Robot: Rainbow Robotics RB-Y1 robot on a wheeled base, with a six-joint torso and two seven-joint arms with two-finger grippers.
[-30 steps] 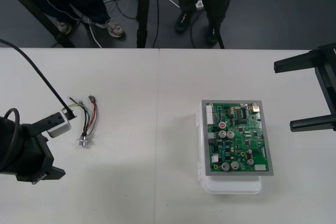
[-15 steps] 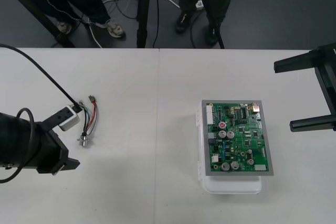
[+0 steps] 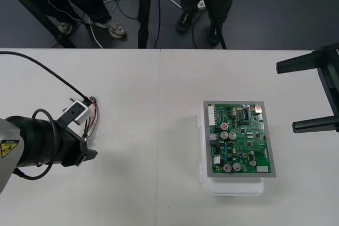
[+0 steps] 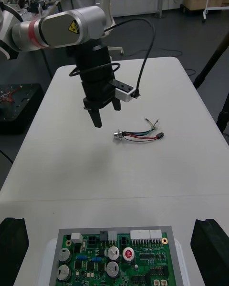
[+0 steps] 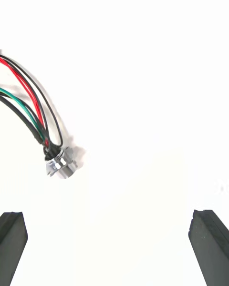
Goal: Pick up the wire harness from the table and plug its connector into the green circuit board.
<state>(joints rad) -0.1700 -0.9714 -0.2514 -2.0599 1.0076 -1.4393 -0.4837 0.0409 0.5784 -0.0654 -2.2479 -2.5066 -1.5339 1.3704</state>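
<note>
Beside the harness [image 4: 138, 135], left gripper [image 4: 106, 112] spread wide.
Could shove the socket [image 5: 59, 164] aside if lowered off-centre; right gripper [image 3: 286, 97] spread, idle.

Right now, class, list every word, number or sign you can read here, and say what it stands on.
Yellow warning triangle sticker, a sign without words: on the silver link of the left arm.
Markings on the green circuit board: too small to read.
No words or numbers legible anywhere.
</note>
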